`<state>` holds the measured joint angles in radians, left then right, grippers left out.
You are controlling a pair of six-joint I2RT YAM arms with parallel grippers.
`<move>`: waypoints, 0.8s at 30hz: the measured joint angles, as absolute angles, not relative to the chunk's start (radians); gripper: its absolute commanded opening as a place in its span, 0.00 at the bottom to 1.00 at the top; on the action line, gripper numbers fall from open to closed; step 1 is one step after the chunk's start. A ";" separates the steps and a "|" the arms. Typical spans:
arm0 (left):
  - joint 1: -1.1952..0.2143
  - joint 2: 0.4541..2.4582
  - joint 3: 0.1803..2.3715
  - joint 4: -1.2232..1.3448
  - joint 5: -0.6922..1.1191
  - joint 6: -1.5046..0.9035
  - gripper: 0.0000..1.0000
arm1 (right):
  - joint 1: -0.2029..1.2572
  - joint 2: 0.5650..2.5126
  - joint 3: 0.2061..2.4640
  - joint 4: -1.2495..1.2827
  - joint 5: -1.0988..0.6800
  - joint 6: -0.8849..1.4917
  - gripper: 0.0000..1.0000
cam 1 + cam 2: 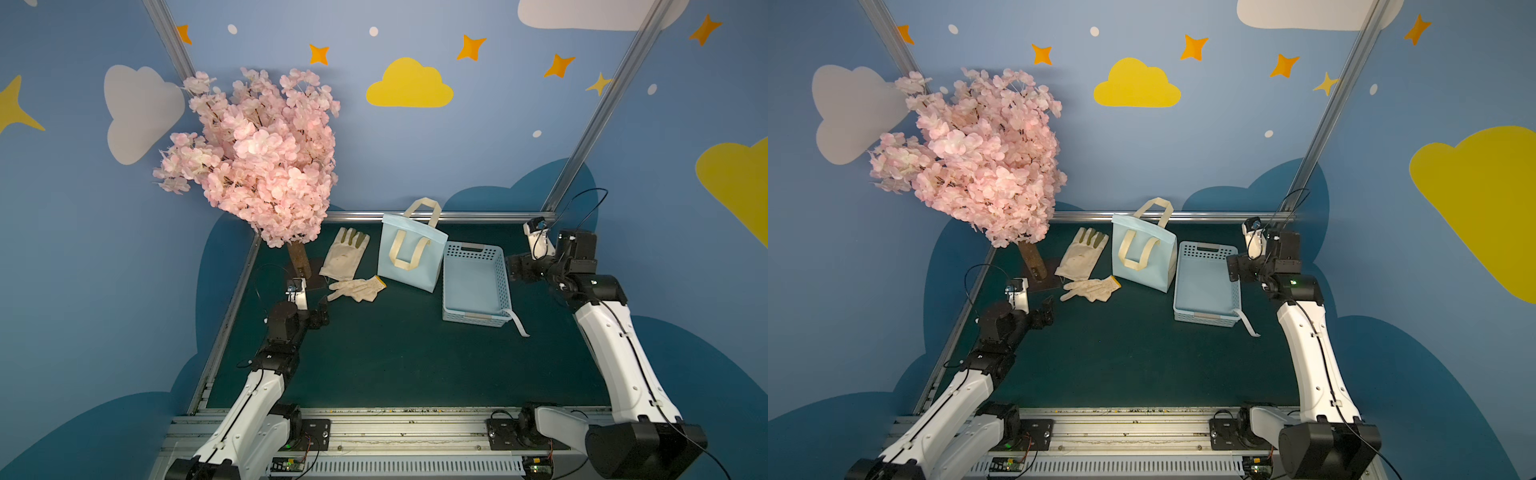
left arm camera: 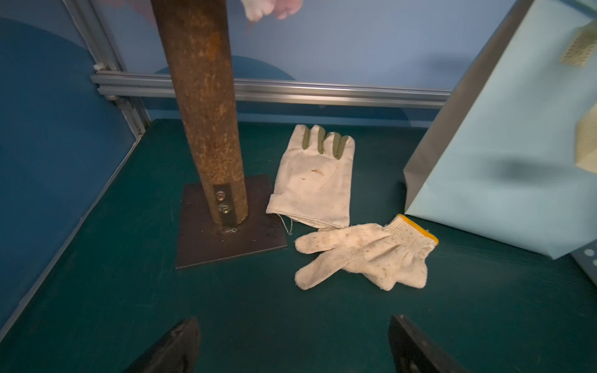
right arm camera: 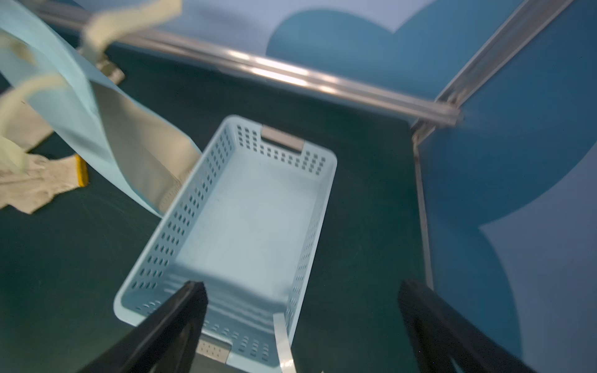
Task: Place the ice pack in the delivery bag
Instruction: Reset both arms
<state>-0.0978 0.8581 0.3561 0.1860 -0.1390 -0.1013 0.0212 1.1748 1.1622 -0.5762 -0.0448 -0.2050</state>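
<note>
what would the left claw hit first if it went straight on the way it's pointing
Most likely the knit glove with the yellow cuff, lying ahead of the left claw; depth is hard to judge.

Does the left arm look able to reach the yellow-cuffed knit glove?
Probably yes: the left gripper is open and faces the knit glove, with only bare mat between; the tree trunk stands aside.

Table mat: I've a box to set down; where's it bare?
Bare: near half of the mat, between left arm and right arm, before knit glove and basket. Crowded at the far rail: tree base, canvas glove, delivery bag.
</note>
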 measured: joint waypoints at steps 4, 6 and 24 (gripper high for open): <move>-0.097 0.910 0.355 0.201 -0.162 -0.102 0.95 | -0.028 1.163 0.910 -0.439 -0.051 -0.126 0.99; -0.097 0.932 0.355 0.211 -0.162 -0.101 0.95 | -0.044 1.163 0.810 -0.343 -0.061 -0.093 0.99; -0.088 1.043 0.344 0.329 -0.137 -0.059 0.96 | 0.039 1.457 0.521 0.461 -0.111 -0.087 0.99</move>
<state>-0.0879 1.0428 0.3439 0.3290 -0.1368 -0.0586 0.0391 1.4574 0.5209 0.4606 -0.1112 -0.0872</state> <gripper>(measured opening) 0.965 0.986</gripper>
